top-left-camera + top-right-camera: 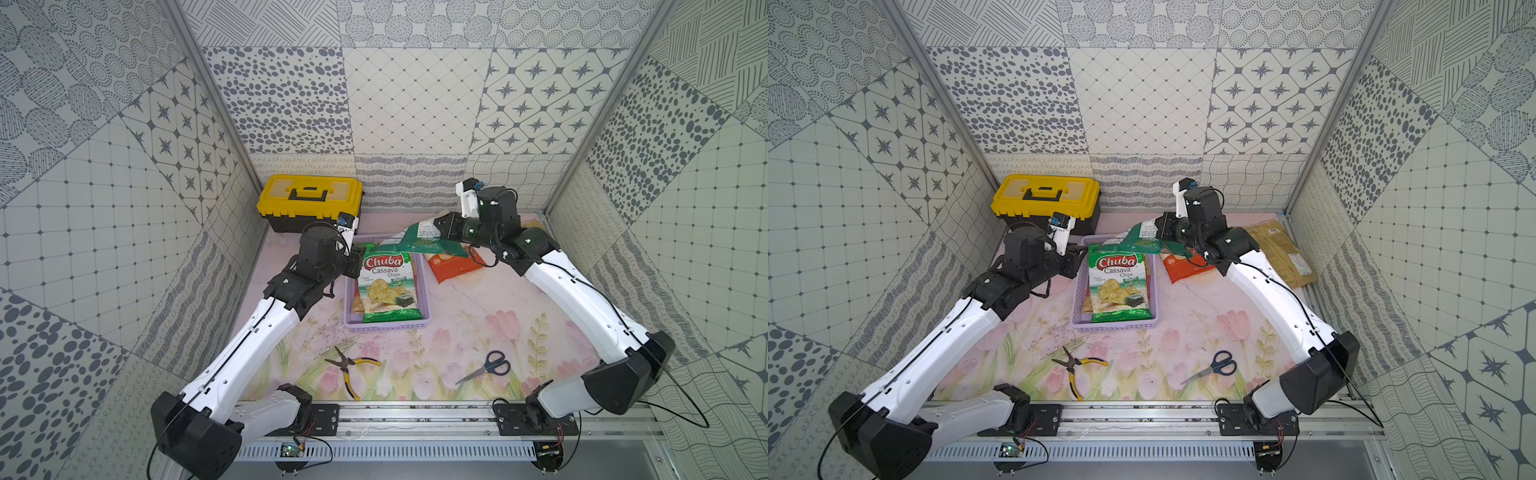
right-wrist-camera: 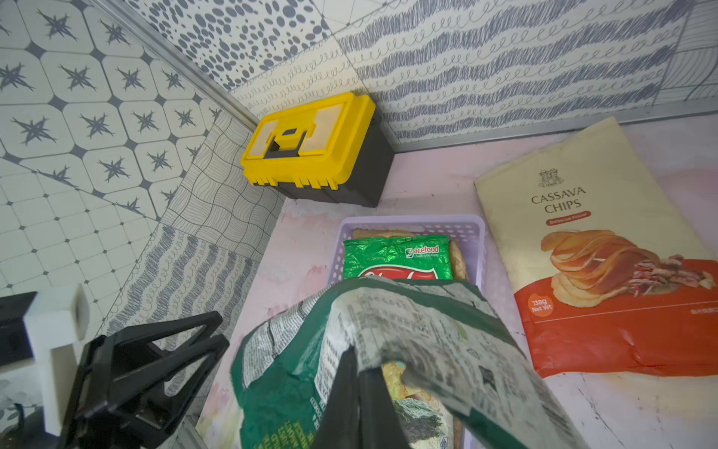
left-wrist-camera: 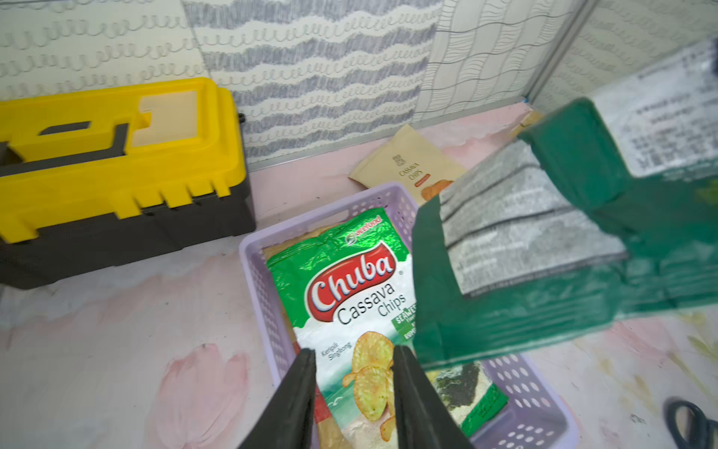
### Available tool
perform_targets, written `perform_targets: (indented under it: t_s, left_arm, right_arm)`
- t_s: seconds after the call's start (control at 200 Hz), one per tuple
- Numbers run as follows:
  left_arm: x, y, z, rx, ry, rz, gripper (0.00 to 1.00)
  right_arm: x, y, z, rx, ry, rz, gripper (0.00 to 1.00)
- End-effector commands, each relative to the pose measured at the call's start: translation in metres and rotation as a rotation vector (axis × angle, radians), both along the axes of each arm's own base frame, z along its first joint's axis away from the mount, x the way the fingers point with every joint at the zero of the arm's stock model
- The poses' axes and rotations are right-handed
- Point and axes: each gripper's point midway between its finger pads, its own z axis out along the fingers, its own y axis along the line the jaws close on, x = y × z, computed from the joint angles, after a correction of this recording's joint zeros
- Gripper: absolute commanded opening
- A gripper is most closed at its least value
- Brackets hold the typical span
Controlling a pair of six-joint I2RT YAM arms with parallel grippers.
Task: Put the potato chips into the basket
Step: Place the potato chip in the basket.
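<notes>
Pink flowered desk (image 1: pixel 457 324) under patterned walls, and my right tool (image 1: pixel 441 226) is clamped tight on the dark green bag (image 1: pixel 417 243), holding it in the air over the far end of the basket (image 1: pixel 386 325). Down in that basket lies the Chuba bag (image 1: pixel 384 286), face up. My left tool (image 3: pixel 354 352) hovers at the basket's left side, jaws partly apart, nothing between them. Cream and orange bag (image 2: pixel 594 272) lies flat on the desk just right of the basket; tan bag (image 1: pixel 1279 253) sits farther right, by the wall. Toolbox (image 1: pixel 309 201) in the far left corner, pliers (image 1: pixel 351 370) and scissors (image 1: pixel 488 365) near the front.
</notes>
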Motion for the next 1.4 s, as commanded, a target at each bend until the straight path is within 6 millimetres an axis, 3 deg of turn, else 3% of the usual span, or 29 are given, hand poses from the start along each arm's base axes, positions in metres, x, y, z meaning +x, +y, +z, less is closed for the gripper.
perform_targets:
  t_s: [0.0, 0.095, 0.225, 0.3, 0.415, 0.56, 0.645, 0.77, 0.92, 0.996, 1.111, 1.286, 1.396]
  left_arm:
    - [0.012, 0.070, 0.030, -0.092, -0.147, 0.333, 0.36]
    - [0.013, 0.088, 0.030, -0.137, -0.139, 0.396, 0.35]
    - [0.013, 0.092, 0.029, -0.127, -0.137, 0.409, 0.35]
    - [0.013, 0.095, 0.029, -0.124, -0.138, 0.420, 0.35]
    - [0.011, 0.097, 0.030, -0.120, -0.145, 0.428, 0.35]
    - [0.010, 0.097, 0.031, -0.124, -0.153, 0.430, 0.36]
    - [0.011, 0.098, 0.030, -0.129, -0.149, 0.434, 0.37]
    - [0.011, 0.095, 0.028, -0.143, -0.141, 0.425, 0.37]
    - [0.012, 0.094, 0.027, -0.148, -0.136, 0.421, 0.37]
    - [0.011, 0.095, 0.028, -0.144, -0.140, 0.427, 0.37]
    - [0.011, 0.097, 0.027, -0.140, -0.140, 0.434, 0.37]
    - [0.011, 0.096, 0.027, -0.146, -0.138, 0.432, 0.37]
    - [0.012, 0.095, 0.026, -0.150, -0.134, 0.428, 0.37]
  right_arm:
    - [0.003, 0.041, 0.039, 0.084, -0.157, 0.164, 0.00]
    - [0.016, 0.063, 0.036, 0.073, -0.195, 0.246, 0.00]
    - [0.023, 0.108, 0.038, 0.128, -0.206, 0.441, 0.00]
    - [0.027, 0.127, 0.024, 0.107, -0.204, 0.508, 0.00]
    - [0.025, 0.134, -0.027, 0.060, -0.135, 0.572, 0.00]
    - [0.006, 0.117, -0.119, -0.038, 0.041, 0.574, 0.01]
    - [-0.012, 0.102, -0.162, -0.061, 0.158, 0.569, 0.05]
    - [-0.031, 0.083, -0.199, -0.085, 0.271, 0.539, 0.07]
    - [-0.031, 0.067, -0.202, -0.109, 0.290, 0.467, 0.14]
    - [-0.024, 0.059, -0.193, -0.124, 0.288, 0.415, 0.38]
    - [-0.014, 0.055, -0.170, -0.137, 0.268, 0.347, 0.55]
    - [-0.013, 0.069, -0.135, -0.193, 0.189, 0.281, 0.59]
    - [-0.014, 0.088, -0.143, -0.203, 0.179, 0.290, 0.59]
